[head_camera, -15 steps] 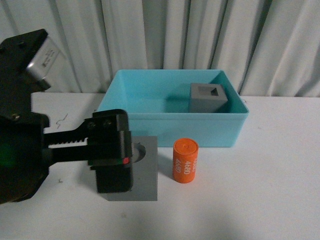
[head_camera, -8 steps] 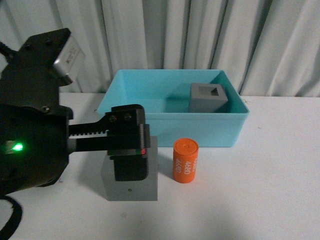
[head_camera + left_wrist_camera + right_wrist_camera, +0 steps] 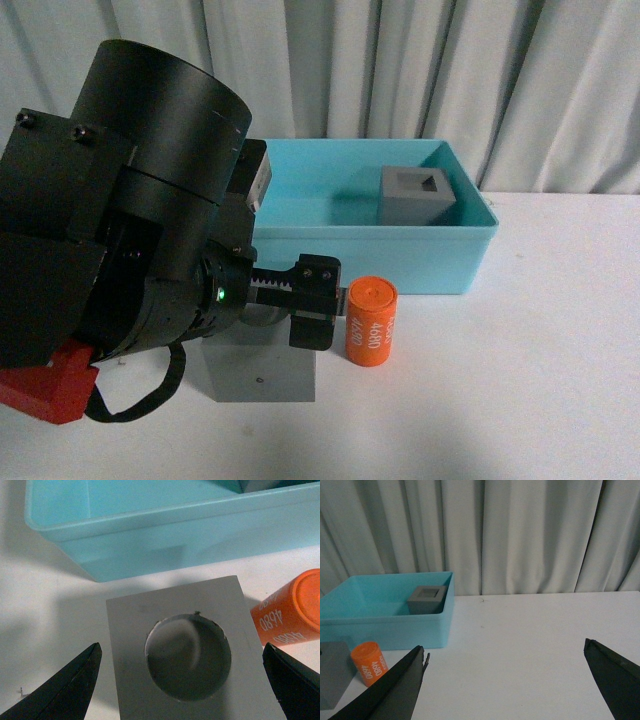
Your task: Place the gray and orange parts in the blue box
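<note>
Left gripper spread wide, one finger on either side of the gray cube with the round hole, neither touching it. The cube sits on the white table just before the blue box's front wall, near its left corner, with the orange cylinder upright just beside it on the right. Second gray cube, square hole, in the box's far right corner; right gripper spread, holding nothing.

In blue box — square-recess cube; outside: round-recess cube, orange cylinder (upright).
</note>
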